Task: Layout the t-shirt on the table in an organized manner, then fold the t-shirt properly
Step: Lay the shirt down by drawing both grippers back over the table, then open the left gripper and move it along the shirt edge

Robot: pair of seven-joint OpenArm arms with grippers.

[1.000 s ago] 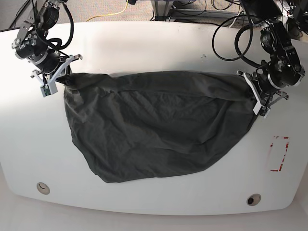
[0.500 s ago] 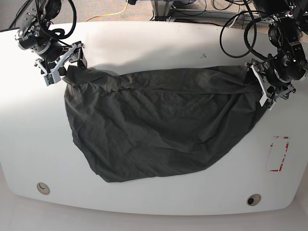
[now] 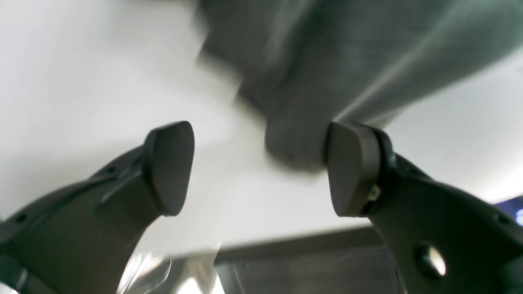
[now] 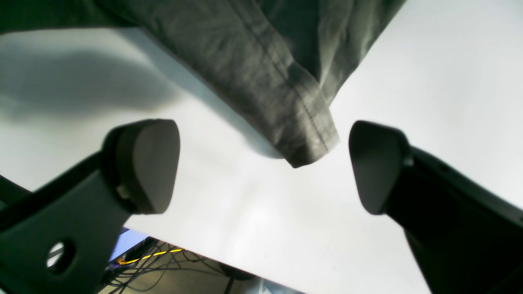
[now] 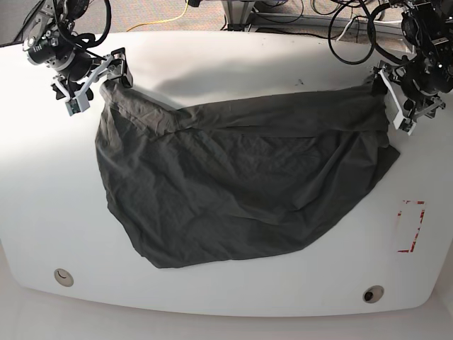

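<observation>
Gaping pincers (image 4: pixel 263 165) flanking t-shirt (image 5: pixel 241 184) corners

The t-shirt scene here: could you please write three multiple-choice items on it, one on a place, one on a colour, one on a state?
1. Where is the red dashed mark in the base view?
A. near the table's right edge
B. under the shirt
C. at the far left corner

2. What colour is the t-shirt?
A. white
B. dark charcoal grey
C. red

3. How do the right gripper's jaws stand?
A. clamped on a sleeve
B. open, cloth corner between them
C. shut on nothing

Answers: 1 A, it lies bare right of the shirt. 2 B, plain dark cloth. 3 B, the right wrist view shows wide-spaced pads untouched by cloth.
</observation>
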